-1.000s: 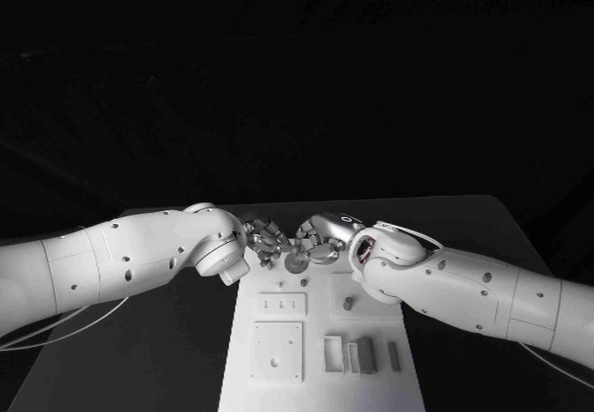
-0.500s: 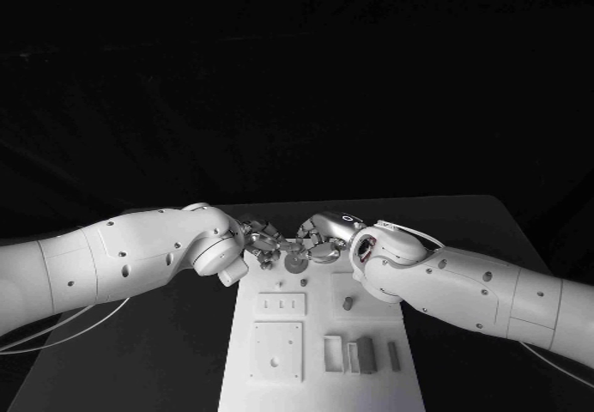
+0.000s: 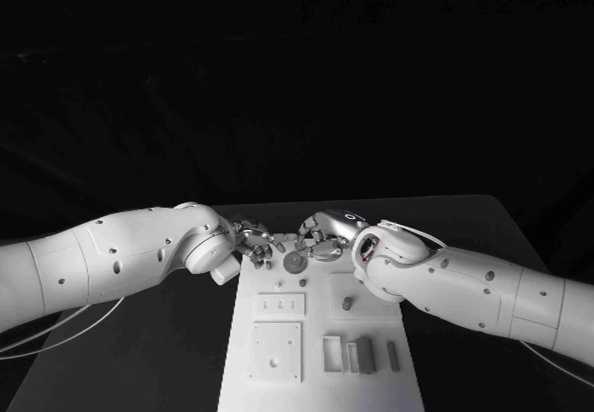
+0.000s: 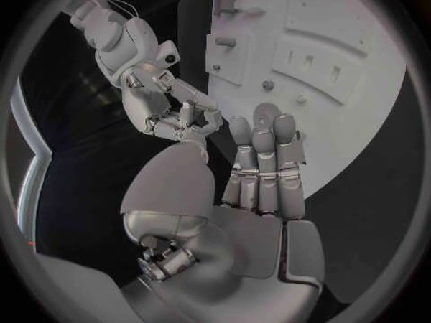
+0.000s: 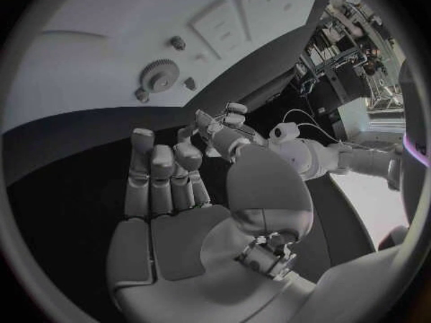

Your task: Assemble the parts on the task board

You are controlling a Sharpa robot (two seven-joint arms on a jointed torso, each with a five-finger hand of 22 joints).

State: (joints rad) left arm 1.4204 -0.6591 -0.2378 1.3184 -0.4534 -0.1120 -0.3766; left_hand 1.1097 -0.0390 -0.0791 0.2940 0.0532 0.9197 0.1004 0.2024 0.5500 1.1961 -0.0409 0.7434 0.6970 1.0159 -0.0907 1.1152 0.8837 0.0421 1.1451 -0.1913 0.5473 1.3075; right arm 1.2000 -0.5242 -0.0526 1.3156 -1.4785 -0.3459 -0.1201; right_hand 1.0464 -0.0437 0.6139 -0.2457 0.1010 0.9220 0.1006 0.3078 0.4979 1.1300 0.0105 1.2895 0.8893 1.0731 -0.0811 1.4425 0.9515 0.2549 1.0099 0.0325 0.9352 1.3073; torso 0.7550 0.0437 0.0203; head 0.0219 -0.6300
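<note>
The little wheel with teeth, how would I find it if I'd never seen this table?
Look at the white task board in the middle of the black table. Go to its far end, where the left hand and right hand nearly meet. The gear lies flat there: round, toothed, unlike the small pegs beside it.

No readable text, label or number on anything here

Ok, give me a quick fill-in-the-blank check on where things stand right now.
1. Both hands, left hand and right hand, hover over the ____ end of the task board.
2. The round toothed part on the board is a ____.
3. The table under the board is ____ in colour.

Missing words: far; gear; black
</note>
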